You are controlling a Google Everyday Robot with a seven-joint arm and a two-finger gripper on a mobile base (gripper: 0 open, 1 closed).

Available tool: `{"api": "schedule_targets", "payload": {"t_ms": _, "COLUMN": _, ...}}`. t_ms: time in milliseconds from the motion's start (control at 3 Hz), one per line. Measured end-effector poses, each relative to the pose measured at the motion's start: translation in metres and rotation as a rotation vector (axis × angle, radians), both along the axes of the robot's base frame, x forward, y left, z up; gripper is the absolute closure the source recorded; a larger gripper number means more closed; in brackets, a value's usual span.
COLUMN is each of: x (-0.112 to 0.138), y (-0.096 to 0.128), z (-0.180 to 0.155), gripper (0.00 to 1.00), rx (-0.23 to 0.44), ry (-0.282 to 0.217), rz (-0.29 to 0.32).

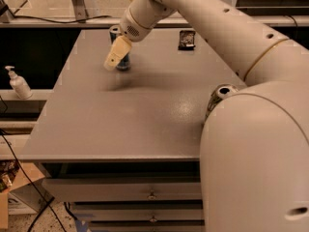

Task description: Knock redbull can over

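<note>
In the camera view, the gripper [115,56] hangs low over the far left of the counter [145,124], right in front of the upright redbull can [124,62] and overlapping it. Whether they touch can't be made out, but the gripper is spread wide. At the right edge a soda can [218,98] stands half hidden behind the robot's arm [251,144].

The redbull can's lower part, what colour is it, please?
Dark blue, in the camera view; the hand partly hides the can.
</note>
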State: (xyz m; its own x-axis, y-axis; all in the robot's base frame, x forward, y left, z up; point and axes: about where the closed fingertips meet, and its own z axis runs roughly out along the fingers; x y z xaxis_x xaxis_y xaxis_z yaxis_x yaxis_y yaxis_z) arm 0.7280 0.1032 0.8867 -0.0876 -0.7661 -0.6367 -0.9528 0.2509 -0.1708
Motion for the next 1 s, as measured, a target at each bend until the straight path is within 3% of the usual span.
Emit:
{"api": "schedule_targets", "payload": {"t_ms": 333, "x": 0.0, "y": 0.001, "z": 0.0, "gripper": 0.18, "rx": -0.005, "ry": -0.011, "rz": 0.003}}
{"api": "schedule_targets", "payload": {"t_ms": 1000, "x": 0.002, "y": -0.005, "z": 0.018, "gripper": 0.64, "rx": 0.002, "ry": -0.069, "rz": -0.01}}
